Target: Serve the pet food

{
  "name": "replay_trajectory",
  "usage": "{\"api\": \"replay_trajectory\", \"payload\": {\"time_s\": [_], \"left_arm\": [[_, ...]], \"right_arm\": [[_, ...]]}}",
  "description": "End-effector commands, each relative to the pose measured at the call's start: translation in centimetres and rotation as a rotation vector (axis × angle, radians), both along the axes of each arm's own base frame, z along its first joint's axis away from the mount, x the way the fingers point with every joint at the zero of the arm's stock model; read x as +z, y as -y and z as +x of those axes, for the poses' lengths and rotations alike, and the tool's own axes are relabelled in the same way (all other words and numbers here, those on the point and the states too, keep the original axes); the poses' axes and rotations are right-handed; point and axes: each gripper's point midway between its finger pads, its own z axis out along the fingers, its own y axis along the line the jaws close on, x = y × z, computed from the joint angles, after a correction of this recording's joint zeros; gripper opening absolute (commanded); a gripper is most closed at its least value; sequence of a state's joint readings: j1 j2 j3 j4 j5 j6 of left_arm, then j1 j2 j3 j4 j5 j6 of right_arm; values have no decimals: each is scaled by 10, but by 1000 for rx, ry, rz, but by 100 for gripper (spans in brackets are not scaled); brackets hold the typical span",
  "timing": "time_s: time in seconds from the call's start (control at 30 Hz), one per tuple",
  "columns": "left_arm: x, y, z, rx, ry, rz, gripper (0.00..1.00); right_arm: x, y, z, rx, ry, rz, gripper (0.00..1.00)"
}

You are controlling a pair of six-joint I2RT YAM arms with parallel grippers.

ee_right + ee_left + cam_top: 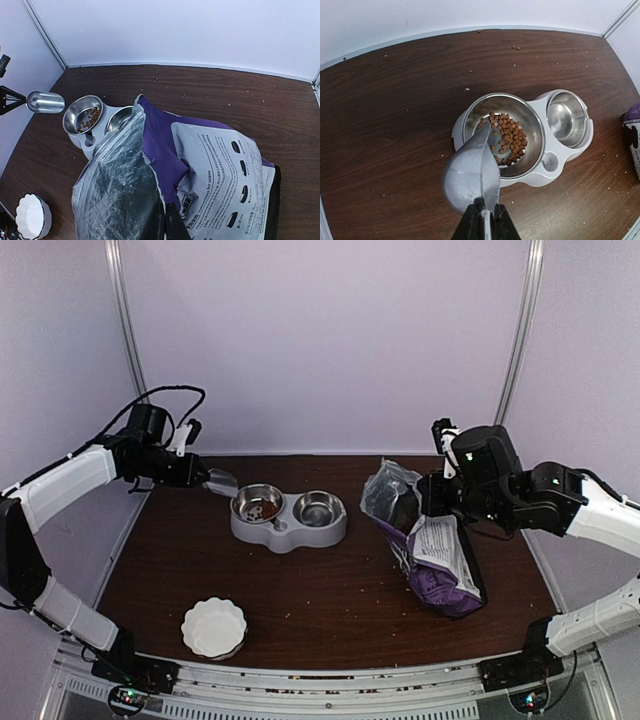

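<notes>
**Mia:** Where is the pet food (507, 140)?

**Tom:** It is a little heap in the left bowl (532, 112) of the white feeder (547, 167). The other bowl (566, 120) beside it has none. A few bits lie loose on the table (395, 125) too.

**Mia:** Why is the scoop (470, 172) over the bowl?

**Tom:** Its pointy end hangs over the bowl's near rim and tips down. That way food drops in and not on the table. I can't see if there is any inside it.

**Mia:** Who holds it?

**Tom:** The left gripper (484, 214). Its two fingers are squeezed tight on the scoop's thin handle, so it won't wobble.

**Mia:** And the other arm?

**Tom:** The right gripper (430, 500) is pinched onto the top edge of the purple bag (215, 165). I think it holds the bag up and open so the scoop can get in.

**Mia:** Is the job done?

**Tom:** Maybe not. The heap is small, so one more scoop looks right.

**Mia:** What's the white dish (214, 627) for?

**Tom:** I can't tell. It sits alone near the front, well apart from the feeder.
</notes>
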State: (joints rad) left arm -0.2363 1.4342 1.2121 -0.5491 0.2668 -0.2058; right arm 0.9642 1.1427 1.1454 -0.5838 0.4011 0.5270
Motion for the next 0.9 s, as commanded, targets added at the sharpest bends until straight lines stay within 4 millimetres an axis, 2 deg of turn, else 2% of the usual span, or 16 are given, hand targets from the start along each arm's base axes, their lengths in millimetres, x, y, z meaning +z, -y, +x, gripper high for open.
{"api": "replay_trajectory", "payload": {"time_s": [0.0, 0.13, 0.23, 0.4, 0.5, 0.6, 0.73, 0.87], "left_arm": [[14, -3, 4, -2, 69, 100, 0], [21, -1, 4, -4, 84, 99, 0], [34, -1, 3, -11, 103, 99, 0], [80, 2, -9, -28, 184, 46, 0], [106, 14, -27, -93, 222, -34, 0], [124, 30, -50, -175, 247, -100, 0], [136, 54, -83, -275, 266, -146, 0], [134, 83, -113, -368, 244, -182, 0]], "right_arm": [[6, 2, 5, -18, 24, 8, 0], [5, 1, 5, -14, 22, 6, 0], [6, 1, 5, -12, 23, 5, 0], [9, 0, 6, -2, 28, -18, 0], [10, -2, 8, 0, 30, -36, 0], [9, -8, 10, 17, 26, -37, 0], [5, -21, 10, 54, 15, -20, 0], [1, -34, 10, 81, 6, -7, 0]]}}
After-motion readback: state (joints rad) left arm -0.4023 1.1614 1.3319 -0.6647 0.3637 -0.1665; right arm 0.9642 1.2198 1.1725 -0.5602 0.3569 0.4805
